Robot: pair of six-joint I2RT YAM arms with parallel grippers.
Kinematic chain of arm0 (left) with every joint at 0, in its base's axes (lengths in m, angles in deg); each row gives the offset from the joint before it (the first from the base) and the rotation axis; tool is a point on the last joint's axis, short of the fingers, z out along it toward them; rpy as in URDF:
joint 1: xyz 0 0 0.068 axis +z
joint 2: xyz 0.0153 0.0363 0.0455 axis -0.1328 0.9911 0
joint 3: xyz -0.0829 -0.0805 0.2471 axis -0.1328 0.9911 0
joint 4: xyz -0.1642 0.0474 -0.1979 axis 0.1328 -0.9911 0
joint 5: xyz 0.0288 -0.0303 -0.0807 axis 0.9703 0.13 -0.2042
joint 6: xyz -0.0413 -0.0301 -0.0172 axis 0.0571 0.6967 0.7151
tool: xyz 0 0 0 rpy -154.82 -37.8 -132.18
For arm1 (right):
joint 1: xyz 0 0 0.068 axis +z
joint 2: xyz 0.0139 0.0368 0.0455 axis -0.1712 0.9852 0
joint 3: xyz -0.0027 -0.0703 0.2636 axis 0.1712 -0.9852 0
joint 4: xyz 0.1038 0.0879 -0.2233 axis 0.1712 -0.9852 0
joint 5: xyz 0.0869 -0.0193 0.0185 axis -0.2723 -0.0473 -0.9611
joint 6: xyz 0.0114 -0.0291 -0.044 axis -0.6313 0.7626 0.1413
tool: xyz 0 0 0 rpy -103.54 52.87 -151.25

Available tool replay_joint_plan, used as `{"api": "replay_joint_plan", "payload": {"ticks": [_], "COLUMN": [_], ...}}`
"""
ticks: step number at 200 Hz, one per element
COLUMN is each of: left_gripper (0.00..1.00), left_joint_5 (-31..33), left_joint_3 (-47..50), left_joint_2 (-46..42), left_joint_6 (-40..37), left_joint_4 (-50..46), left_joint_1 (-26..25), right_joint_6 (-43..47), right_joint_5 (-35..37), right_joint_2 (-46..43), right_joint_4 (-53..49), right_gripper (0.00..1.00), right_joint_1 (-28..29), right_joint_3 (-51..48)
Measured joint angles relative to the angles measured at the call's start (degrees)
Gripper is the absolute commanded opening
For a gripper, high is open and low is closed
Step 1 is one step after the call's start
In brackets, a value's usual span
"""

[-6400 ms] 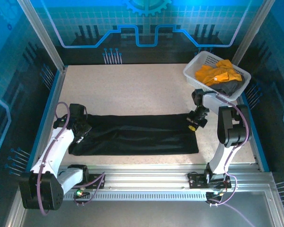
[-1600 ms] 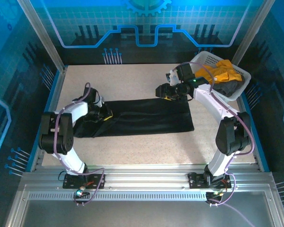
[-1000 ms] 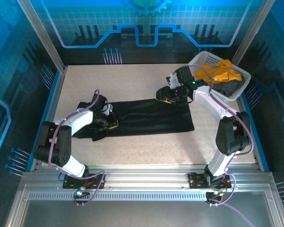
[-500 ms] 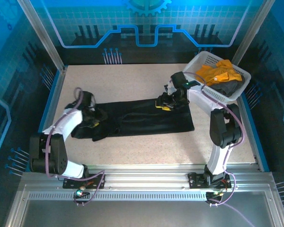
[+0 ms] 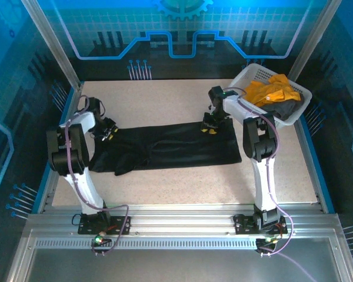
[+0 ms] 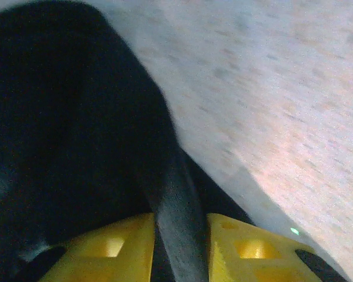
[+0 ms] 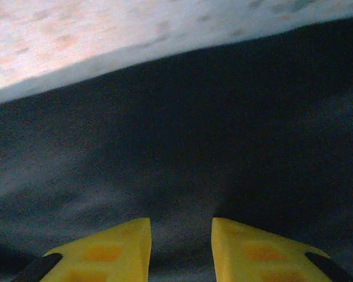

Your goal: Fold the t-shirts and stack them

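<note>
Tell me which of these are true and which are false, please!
1. The black t-shirt lies on the table. True.
2. The orange-yellow t-shirt is spread flat on the table. False: it sits bunched up in the white basket.
3. The left gripper has a fold of black cloth between its fingers. True.
4. The white basket stands at the near left corner of the table. False: it is at the far right corner.
5. The dark grey t-shirt is in the basket beside the orange-yellow one. True.
</note>
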Motion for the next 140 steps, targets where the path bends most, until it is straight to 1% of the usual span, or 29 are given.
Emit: {"api": "replay_joint_plan", "payload": {"ticks": [25,35,46,63,76,88,108,122,140], "left_gripper": [0.29,0.32,0.35,0.41,0.48,0.51,0.52,0.52,0.49], "left_joint_5": [0.1,0.1,-1.4,-2.3,-2.0,-0.8,1.6,3.1,3.3], "left_joint_3": [-2.4,-2.6,-2.6,-2.8,-2.8,-2.5,-0.7,1.4,5.5], "left_joint_2": [1.3,1.7,1.9,1.8,1.4,0.2,-5.4,-11.7,-20.1], "left_joint_6": [0.0,0.0,-0.1,-0.5,-0.6,-1.1,-1.8,-1.9,-1.6], "left_joint_4": [-2.6,-3.0,-3.1,-3.0,-3.0,-3.1,-3.2,-3.0,-2.9], "left_joint_1": [3.5,4.9,6.1,6.1,5.7,5.0,3.6,2.0,-0.2], "right_joint_6": [-0.5,-0.4,-0.3,0.5,1.2,1.9,3.9,5.3,6.7], "right_joint_5": [-0.6,-0.9,-1.4,-1.2,-1.0,-0.8,-0.4,0.1,-0.3], "right_joint_2": [2.2,2.8,3.2,3.5,3.8,3.8,3.4,2.1,-1.2], "right_joint_4": [-3.7,-4.6,-5.2,-6.2,-6.8,-7.1,-6.5,-5.6,-3.8], "right_gripper": [0.33,0.33,0.33,0.34,0.35,0.38,0.43,0.46,0.5], "right_joint_1": [-1.8,-2.3,-2.4,-2.4,-2.4,-2.4,-2.3,-2.1,-1.3], "right_joint_3": [3.6,4.3,5.1,6.0,6.7,7.0,6.9,6.5,5.2]}}
